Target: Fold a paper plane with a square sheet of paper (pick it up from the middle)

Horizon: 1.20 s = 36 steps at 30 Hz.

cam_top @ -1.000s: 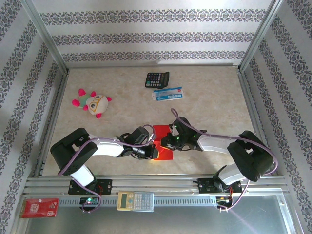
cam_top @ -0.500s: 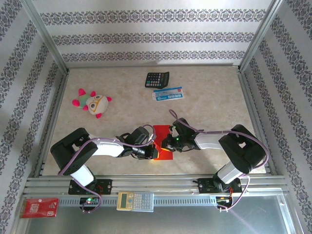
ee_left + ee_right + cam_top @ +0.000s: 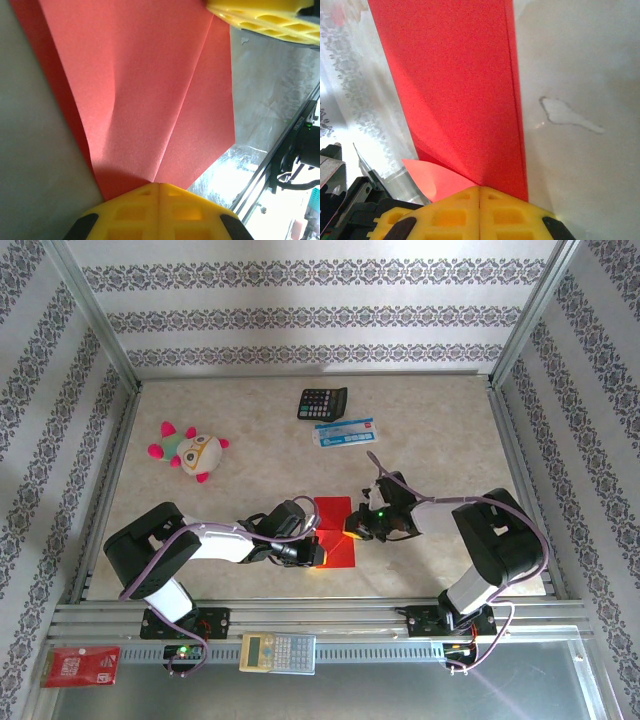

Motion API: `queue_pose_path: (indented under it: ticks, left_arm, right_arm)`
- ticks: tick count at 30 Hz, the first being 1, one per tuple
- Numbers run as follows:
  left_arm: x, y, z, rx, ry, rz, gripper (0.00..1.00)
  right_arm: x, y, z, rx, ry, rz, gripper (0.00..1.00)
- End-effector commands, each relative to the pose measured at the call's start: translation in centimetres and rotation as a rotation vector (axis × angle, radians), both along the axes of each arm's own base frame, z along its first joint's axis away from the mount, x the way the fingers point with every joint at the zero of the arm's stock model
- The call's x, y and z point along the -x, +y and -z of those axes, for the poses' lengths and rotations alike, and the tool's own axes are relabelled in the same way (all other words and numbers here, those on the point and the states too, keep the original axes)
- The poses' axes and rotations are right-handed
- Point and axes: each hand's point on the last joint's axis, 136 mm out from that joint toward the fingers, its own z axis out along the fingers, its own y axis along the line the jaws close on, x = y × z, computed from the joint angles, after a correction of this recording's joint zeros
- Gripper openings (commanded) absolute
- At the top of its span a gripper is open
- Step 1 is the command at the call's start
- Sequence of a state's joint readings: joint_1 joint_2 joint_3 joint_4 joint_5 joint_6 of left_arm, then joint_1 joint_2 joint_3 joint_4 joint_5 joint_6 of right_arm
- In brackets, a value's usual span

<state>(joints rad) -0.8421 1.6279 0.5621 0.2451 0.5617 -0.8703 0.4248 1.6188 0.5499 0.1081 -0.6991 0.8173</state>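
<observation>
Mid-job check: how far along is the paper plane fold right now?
Done: the red sheet carries at least one crease, a straight line in the left wrist view, and a doubled edge in the right wrist view. In hand: the left jaws are shut on it and the right jaws, closed, slide along it. Left: from above it reads as a rough rectangle, no pointed nose, so most folds likely remain.
</observation>
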Motion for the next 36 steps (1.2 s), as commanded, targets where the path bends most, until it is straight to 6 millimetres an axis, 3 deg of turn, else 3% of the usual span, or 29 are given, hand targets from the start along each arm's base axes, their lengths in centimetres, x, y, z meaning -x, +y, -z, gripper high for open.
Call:
queue_pose_path:
  ticks: [1,6,12,14,18,20,22,24,28,36]
  left_arm:
    - [3.4,5.3,5.3,-0.247,0.137,-0.009,0.00]
    - [3.1,4.8,4.8,-0.241,0.132,-0.004,0.00]
    - [1.3,2.5,2.0,-0.188,0.078,0.010,0.00]
    - [0.4,1.3,0.5,-0.140,0.055,0.003,0.00]
    - [-1.5,-1.0,-3.6,-0.034,-0.016,-0.015,0.13]
    - [-2.6,-1.3,-5.4,0.013,-0.051,-0.039,0.22]
    - [-3.7,-1.1,-6.3,0.041,-0.068,-0.069,0.24]
    - [-4.7,-0.7,-6.5,0.049,-0.071,-0.091,0.20]
    - [-6.1,-0.3,-4.6,-0.013,-0.039,-0.085,0.04]
    - [-7.3,0.2,-1.1,-0.098,-0.027,-0.089,0.00]
  right_arm:
    - [-1.1,-4.2,3.4,0.184,0.029,0.096,0.07]
    - [-2.5,-5.3,2.5,0.171,0.022,0.138,0.07]
    - [-3.9,-6.1,-1.3,0.124,-0.062,0.180,0.07]
    - [-3.4,-5.9,-2.4,0.110,-0.092,0.187,0.09]
    - [-1.2,-5.9,-3.7,0.137,-0.143,0.189,0.13]
    - [0.1,-6.0,-4.4,0.168,-0.180,0.187,0.18]
    - [1.3,-6.1,-4.6,0.196,-0.198,0.192,0.24]
    - [2.3,-6.0,-4.8,0.219,-0.214,0.190,0.28]
    - [4.2,-5.5,-4.4,0.236,-0.197,0.173,0.36]
    - [7.3,-3.8,-2.8,0.281,-0.131,0.120,0.43]
